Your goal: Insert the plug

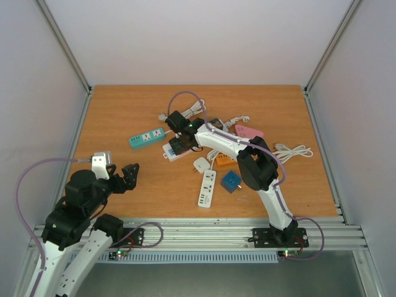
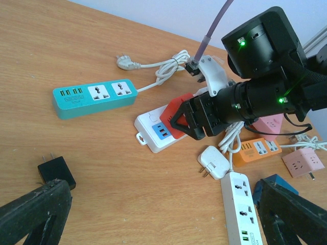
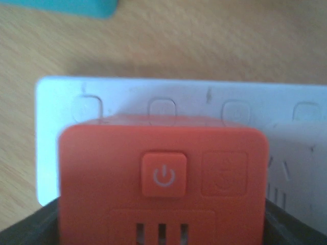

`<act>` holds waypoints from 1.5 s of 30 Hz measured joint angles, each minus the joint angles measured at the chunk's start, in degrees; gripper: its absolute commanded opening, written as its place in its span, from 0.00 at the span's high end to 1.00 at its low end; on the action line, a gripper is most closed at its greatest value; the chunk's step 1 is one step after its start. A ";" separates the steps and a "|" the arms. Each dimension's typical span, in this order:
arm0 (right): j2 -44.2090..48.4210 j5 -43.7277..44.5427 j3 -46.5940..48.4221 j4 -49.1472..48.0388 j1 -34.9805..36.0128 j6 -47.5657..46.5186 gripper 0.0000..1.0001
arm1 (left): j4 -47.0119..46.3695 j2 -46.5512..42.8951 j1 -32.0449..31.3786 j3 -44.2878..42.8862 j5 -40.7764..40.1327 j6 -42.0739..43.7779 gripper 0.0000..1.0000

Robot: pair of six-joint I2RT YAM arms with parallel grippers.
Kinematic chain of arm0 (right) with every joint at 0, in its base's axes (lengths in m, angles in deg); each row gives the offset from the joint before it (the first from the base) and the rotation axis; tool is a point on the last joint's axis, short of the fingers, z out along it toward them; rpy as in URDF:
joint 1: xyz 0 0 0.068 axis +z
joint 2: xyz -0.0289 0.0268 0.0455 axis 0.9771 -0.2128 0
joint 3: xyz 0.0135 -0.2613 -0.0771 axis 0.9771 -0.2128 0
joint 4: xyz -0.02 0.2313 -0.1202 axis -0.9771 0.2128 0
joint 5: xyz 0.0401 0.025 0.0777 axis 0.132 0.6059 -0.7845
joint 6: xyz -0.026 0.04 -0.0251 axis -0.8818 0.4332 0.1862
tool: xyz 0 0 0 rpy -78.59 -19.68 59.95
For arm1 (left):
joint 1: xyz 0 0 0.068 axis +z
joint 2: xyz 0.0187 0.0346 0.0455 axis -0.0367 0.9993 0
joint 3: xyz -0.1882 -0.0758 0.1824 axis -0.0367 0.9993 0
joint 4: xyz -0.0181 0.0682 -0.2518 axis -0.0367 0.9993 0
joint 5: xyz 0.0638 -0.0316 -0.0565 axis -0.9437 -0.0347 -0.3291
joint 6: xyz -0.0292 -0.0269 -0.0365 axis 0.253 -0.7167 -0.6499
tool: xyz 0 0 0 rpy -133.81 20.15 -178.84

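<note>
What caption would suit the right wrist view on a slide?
Right end effector holds a red adapter with a power button over a white strip.

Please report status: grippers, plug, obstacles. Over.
Left gripper open, away. Right gripper shut on red plastic cube adapter, over white rectangular power strip. No obstacle seen between.

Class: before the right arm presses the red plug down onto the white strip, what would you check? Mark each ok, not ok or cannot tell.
1. Right gripper holds red plug: ok.
2. Plug over white strip: ok.
3. Plug aligned for insertion: cannot tell, its underside is hidden.
4. Strip braced: not ok, nothing holds it.
5. Left gripper out of the way: ok, open, far off.
</note>
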 measured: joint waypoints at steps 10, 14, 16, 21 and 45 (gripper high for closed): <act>4.63 -3.89 -0.09 7.82 0.04 -0.48 0.06 | 0.02 0.02 0.00 0.00 0.24 0.04 0.01; 14.97 -4.48 -7.08 5.64 0.07 1.03 0.08 | 0.04 0.02 0.00 0.00 0.24 0.02 0.01; 21.24 -3.06 -12.07 3.67 0.07 2.54 0.11 | 0.07 0.02 0.00 0.00 0.11 0.02 0.01; 33.22 5.60 -23.10 2.16 0.11 7.82 0.16 | 0.09 0.02 0.00 0.00 -0.72 -0.02 0.01; 42.38 -11.52 -50.25 -13.53 -35.98 31.61 0.18 | -1.73 15.91 0.00 -3.69 5.27 -2.40 0.01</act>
